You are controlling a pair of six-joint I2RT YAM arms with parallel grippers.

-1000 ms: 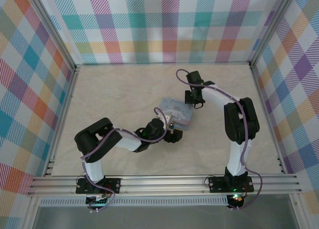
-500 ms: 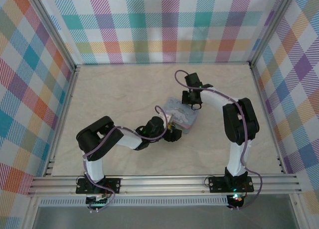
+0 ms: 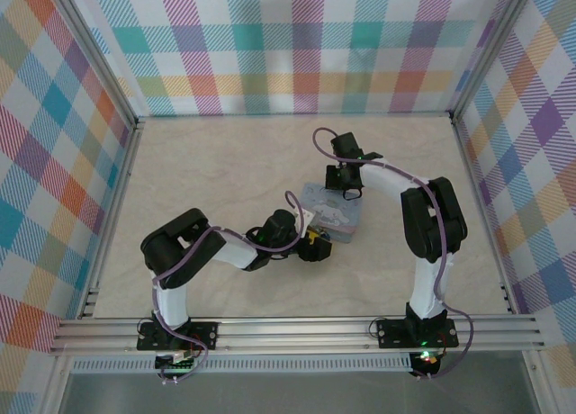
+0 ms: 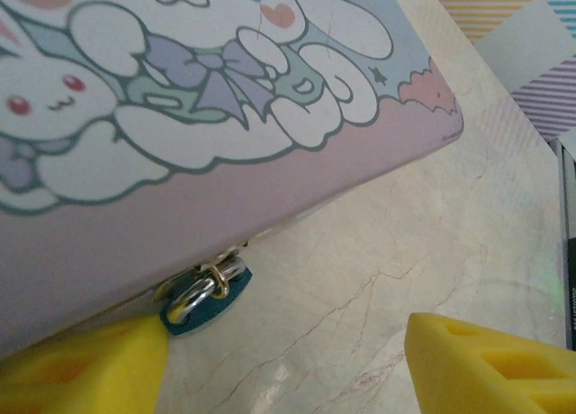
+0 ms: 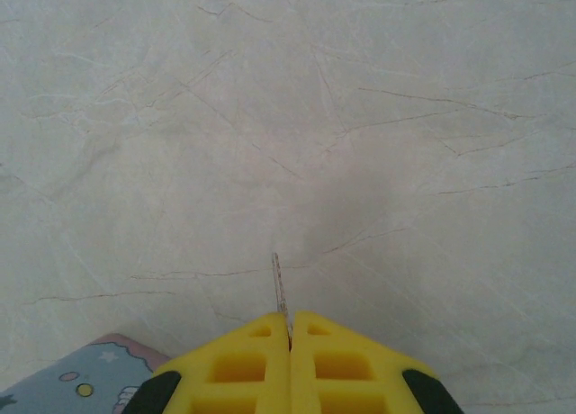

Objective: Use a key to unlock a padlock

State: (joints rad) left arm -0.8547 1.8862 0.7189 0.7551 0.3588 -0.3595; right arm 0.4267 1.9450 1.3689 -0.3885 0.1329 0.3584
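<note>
As the padlock (image 4: 205, 297) hung from the front edge of the tin (image 4: 270, 162), close to the bench (image 4: 378, 279), the left tool (image 4: 286, 360) was held open astride it, presumably for steadying; the right tool (image 5: 289, 328) was clamped shut on the key (image 5: 279, 283).

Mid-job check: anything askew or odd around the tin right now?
The key, pinched in the shut right gripper, sits at the far side of the tin, while the padlock hangs on the near side by the open left gripper.
</note>
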